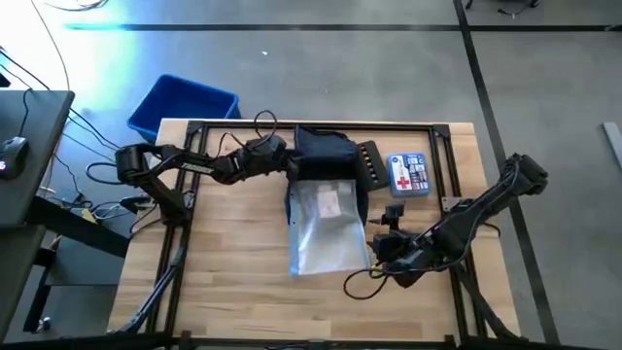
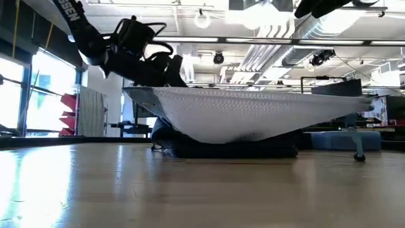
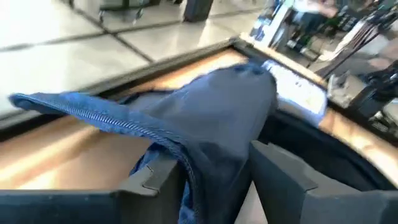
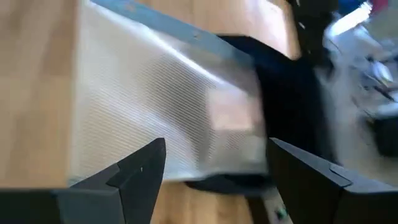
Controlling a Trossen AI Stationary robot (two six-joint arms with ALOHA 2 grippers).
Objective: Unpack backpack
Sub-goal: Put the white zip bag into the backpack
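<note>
Bright daylight and glare from ceiling lamps (image 2: 202, 19); both wrist views are smeared with motion blur

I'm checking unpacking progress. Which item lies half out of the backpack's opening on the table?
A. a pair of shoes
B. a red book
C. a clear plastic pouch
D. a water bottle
C: the clear plastic pouch extends from the backpack onto the wooden table.

One soft dark navy fabric backpack (image 1: 326, 156); one clear ribbed plastic pouch (image 1: 326, 228); one blue first-aid box with red cross (image 1: 408, 175); one bright blue rigid plastic bin (image 1: 183, 105) — two dark robot arms.
</note>
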